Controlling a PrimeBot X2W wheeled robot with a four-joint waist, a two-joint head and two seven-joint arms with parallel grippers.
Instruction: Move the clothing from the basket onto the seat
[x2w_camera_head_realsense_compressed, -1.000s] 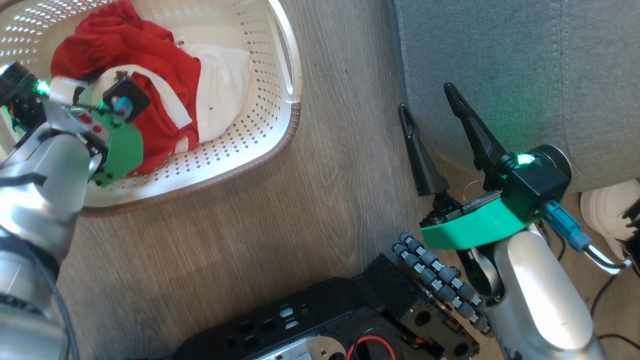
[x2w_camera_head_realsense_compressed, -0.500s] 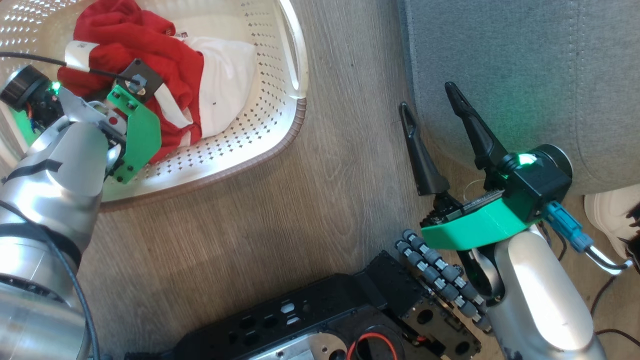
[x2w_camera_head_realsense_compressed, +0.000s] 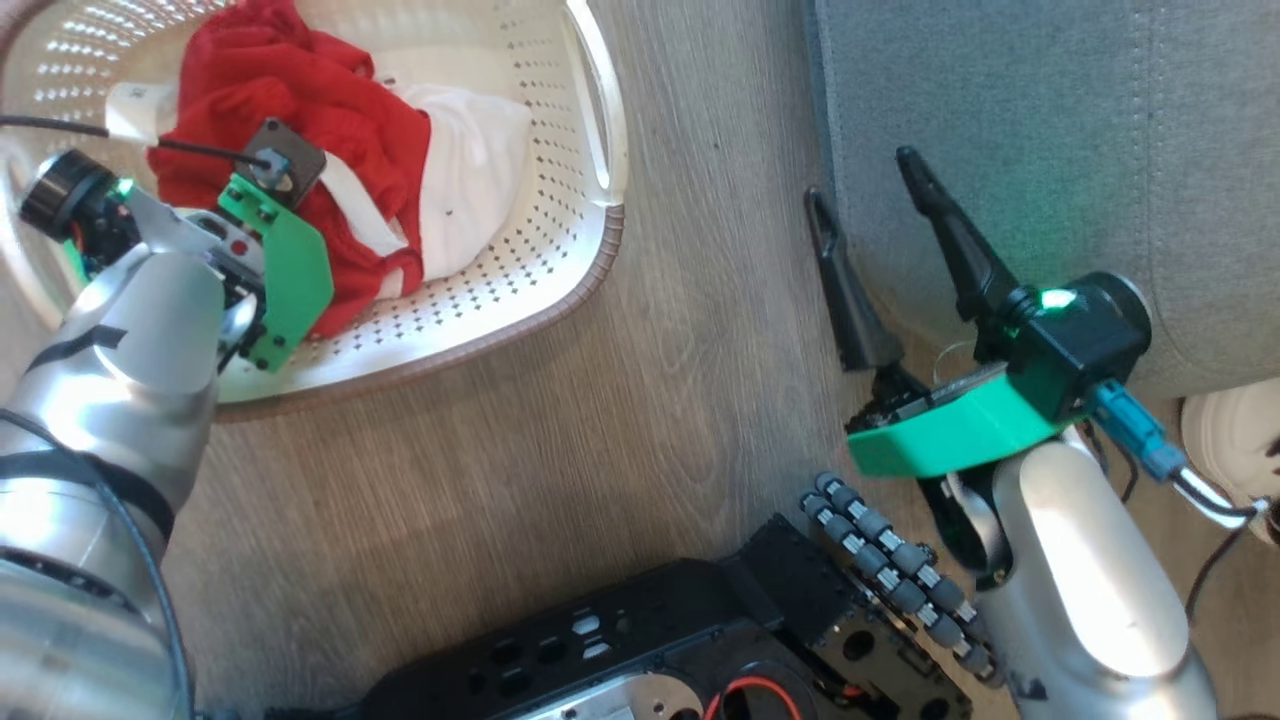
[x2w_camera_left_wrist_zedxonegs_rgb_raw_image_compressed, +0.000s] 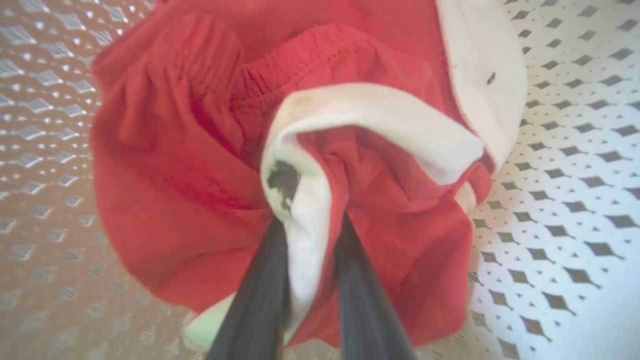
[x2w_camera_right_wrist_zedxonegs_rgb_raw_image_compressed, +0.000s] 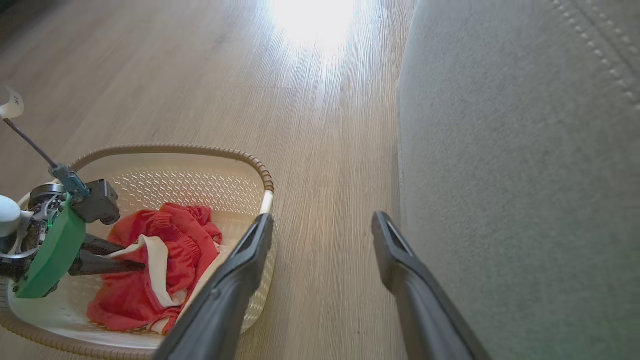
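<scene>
**Pinching a white band inside the basket**

Reaching down into the basket, the left gripper has its two dark fingers closed on a fold of white band that belongs to the clothing (the band is squeezed flat between them). The rest of the red fabric bunches around and beyond the fingertips, with a gathered elastic waistband showing just past the pinched fold. All of the clothing is inside the basket, heaped toward the middle of its perforated bottom. A white panel spreads from the heap toward the basket wall that faces the seat. The bundle is not lifted off the bottom.

The right gripper is outside the basket, on its seat side. Its jaws are spread wide with nothing between them, above the strip of wooden floor that separates the basket from the seat. In the head view one of its fingers overlaps the seat's grey edge. The basket stands on that floor, near the seat but not touching it. A white shoe rests by the seat's rounded corner, well away from the basket.
</scene>
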